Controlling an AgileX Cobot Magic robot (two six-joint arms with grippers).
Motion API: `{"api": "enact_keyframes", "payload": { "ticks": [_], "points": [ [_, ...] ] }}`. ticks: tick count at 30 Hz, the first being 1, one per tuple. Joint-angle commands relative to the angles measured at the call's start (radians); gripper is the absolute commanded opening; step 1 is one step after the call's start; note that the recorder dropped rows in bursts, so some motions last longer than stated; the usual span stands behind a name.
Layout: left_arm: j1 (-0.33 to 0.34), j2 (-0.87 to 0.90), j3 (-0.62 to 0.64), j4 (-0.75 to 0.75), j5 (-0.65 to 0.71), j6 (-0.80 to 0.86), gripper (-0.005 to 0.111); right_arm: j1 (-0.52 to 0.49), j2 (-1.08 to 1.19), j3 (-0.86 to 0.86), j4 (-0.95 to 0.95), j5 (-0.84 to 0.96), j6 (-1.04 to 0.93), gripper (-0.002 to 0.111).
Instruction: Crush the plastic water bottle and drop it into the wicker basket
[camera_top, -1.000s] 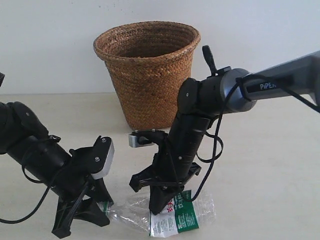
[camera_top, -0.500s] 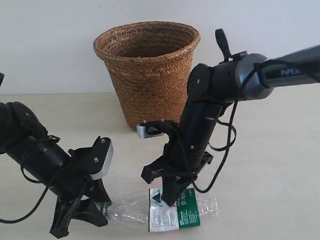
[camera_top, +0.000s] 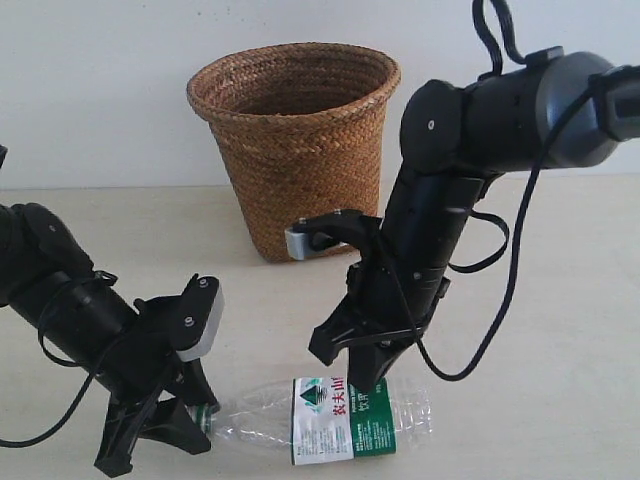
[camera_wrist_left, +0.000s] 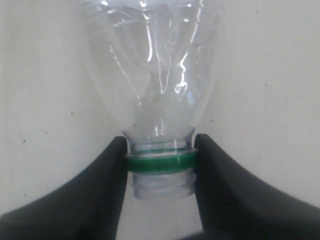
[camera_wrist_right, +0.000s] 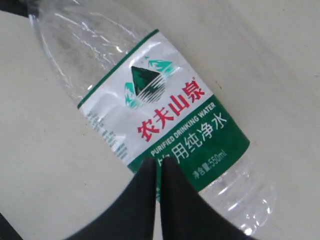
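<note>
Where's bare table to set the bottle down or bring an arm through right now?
Bare table lies beyond the right arm, and left of the wicker basket, behind the left arm. A narrower strip runs between the arms, before the basket. Crowded: the front, where left gripper and right gripper flank the plastic water bottle.

Water bottle (camera_top: 322, 421): clear glossy plastic; wicker basket (camera_top: 295, 150): rough weave; tabletop (camera_top: 560, 350): matt, smooth.

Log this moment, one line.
left gripper shut on bottle neck | right gripper shut over label | bottle lying on table | basket upright
</note>
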Motion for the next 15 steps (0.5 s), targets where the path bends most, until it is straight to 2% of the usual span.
{"api": "enact_keyframes", "payload": {
  "ticks": [1,6,15],
  "points": [
    [0.001,-0.004,-0.001,0.000,0.009,-0.004,0.004,0.001,0.044,0.019,-0.010,-0.011,-0.009,0.000],
    [0.002,-0.004,-0.001,-0.004,0.009,-0.004,0.004,0.001,0.092,0.019,-0.026,-0.065,-0.009,0.000],
    [0.002,-0.004,-0.001,-0.004,0.009,-0.004,0.004,0.001,0.211,0.019,-0.127,-0.059,0.039,0.000]
  ]
}}
